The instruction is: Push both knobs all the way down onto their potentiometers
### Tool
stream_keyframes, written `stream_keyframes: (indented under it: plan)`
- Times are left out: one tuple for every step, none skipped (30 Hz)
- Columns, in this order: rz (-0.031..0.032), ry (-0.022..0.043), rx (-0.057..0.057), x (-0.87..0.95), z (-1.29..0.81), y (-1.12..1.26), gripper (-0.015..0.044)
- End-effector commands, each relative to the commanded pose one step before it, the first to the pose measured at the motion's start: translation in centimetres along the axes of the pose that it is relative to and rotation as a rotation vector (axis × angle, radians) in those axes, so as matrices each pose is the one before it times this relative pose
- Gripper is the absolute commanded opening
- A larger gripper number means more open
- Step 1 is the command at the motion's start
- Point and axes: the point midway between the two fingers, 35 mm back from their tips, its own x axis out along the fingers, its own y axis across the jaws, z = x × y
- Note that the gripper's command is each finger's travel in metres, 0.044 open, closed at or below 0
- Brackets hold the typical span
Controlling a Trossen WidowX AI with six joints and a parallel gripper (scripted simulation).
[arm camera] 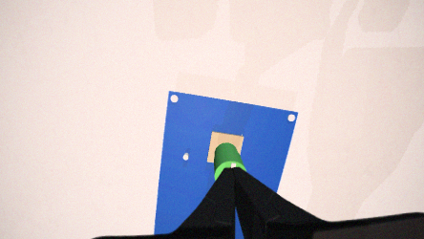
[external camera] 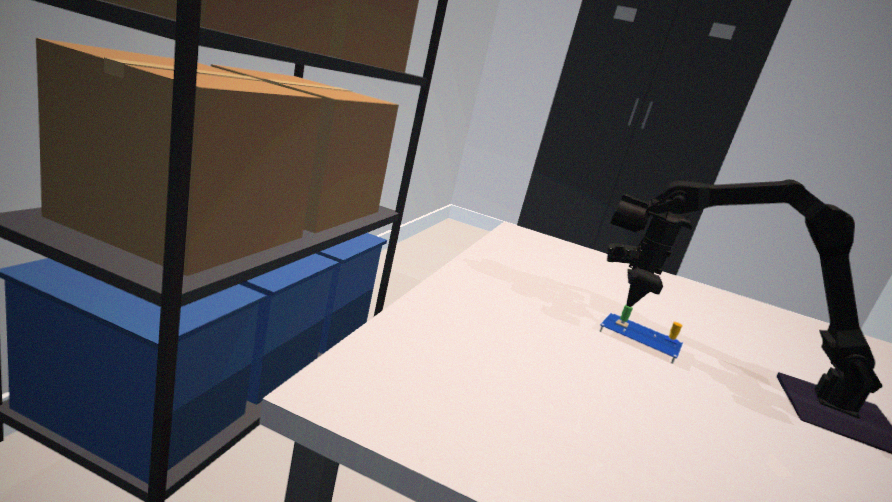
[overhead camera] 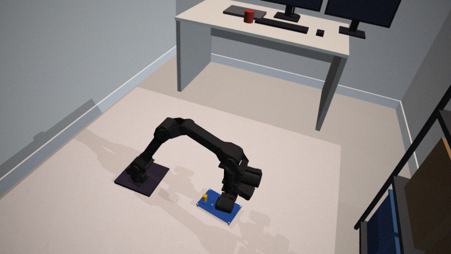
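A blue circuit board [overhead camera: 234, 215] [external camera: 649, 335] [arm camera: 186, 143] stands on short legs on the table. A green knob [external camera: 626, 313] [arm camera: 226, 157] stands upright on a tan potentiometer [arm camera: 218, 141] at one end of the board. A yellow knob [overhead camera: 205, 198] [external camera: 675, 329] stands at the other end. My gripper [overhead camera: 224, 202] [external camera: 635, 299] [arm camera: 231, 174] is shut, points straight down, and its closed fingertips rest on the top of the green knob. In the top view the gripper hides the green knob.
The arm's base sits on a dark mat [overhead camera: 159, 184] [external camera: 873, 427] beside the board. A shelf rack [external camera: 181, 249] with cardboard boxes and blue bins stands off the table's right side in the top view. A desk [overhead camera: 195, 41] stands at the back of the room.
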Motion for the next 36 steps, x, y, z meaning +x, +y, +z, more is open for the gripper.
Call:
stream_keyframes:
  plan:
    - [0.00518,0.03649,0.0036,1.474,0.25,0.067,0.0]
    - [-0.00001,0.0,0.0,-0.16,0.003,0.0,0.0]
    - [-0.00001,0.0,0.0,-0.16,0.002,0.0,0.0]
    - [-0.00001,0.0,0.0,-0.161,0.001,0.0,0.0]
    - [-0.00001,0.0,0.0,-0.162,0.001,0.0,0.0]
    - [-0.00001,0.0,0.0,-0.163,0.0,0.0,0.0]
    - [-0.00001,0.0,0.0,-0.164,-0.001,0.0,0.0]
    - [-0.00001,0.0,0.0,-0.165,-0.002,0.0,0.0]
    - [-0.00001,0.0,0.0,-0.157,-0.002,0.0,0.0]
    - [-0.00001,0.0,0.0,-0.157,-0.003,0.0,0.0]
    - [-0.00001,0.0,0.0,-0.159,-0.004,0.0,0.0]
    - [-0.00001,0.0,0.0,-0.16,-0.005,0.0,0.0]
    - [-0.00001,0.0,0.0,-0.161,-0.006,0.0,0.0]
    - [-0.00001,0.00001,0.0,-0.163,-0.006,0.0,0.0]
    - [-0.00001,0.00001,0.0,-0.165,-0.007,0.0,0.0]
    - [-0.00001,0.00001,0.0,-0.166,-0.008,0.0,0.0]
    - [-0.00001,0.00001,0.0,-0.152,-0.008,0.0,0.0]
    - [-0.00001,0.00001,0.0,-0.152,-0.009,0.0,0.0]
    - [-0.00001,0.00001,0.0,-0.154,-0.009,0.0,0.0]
    - [-0.00001,0.00001,0.0,-0.155,-0.01,0.0,0.0]
    - [-0.00001,0.00001,0.0,-0.155,-0.011,0.0,0.0]
    - [-0.00001,0.00001,0.0,-0.155,-0.012,0.0,0.0]
    - [-0.00001,0.00001,0.0,-0.155,-0.013,0.001,0.0]
    - [-0.00001,0.00001,0.0,-0.155,-0.014,0.001,0.0]
    - [0.0,0.00001,0.0,-0.123,-0.011,0.0,0.0]
    - [0.0,0.00001,0.0,-0.074,-0.007,0.0,0.0]
    - [0.0,0.0,0.0,-0.025,-0.002,0.0,0.0]
    - [-0.00252,0.00553,0.0001,0.571,-0.076,-0.03,0.0026]
    - [0.0,0.0,0.0,0.0,0.0,0.0,0.0053]
    - [0.0,0.0,0.0,0.0,0.0,0.0,0.0079]
    - [0.0,0.0,0.0,0.0,0.0,0.0,0.0105]
    - [0.0,0.0,0.0,0.0,0.0,0.0,0.0131]
    - [0.0,0.0,0.0,0.0,0.0,0.0,0.0157]
    - [0.0,0.0,0.0,0.0,0.0,0.0,0.0184]
    - [0.0,0.0,0.0,0.0,0.0,0.0,0.021]
    - [0.00003,0.00007,0.0,-0.086,-0.164,0.007,0.0236]
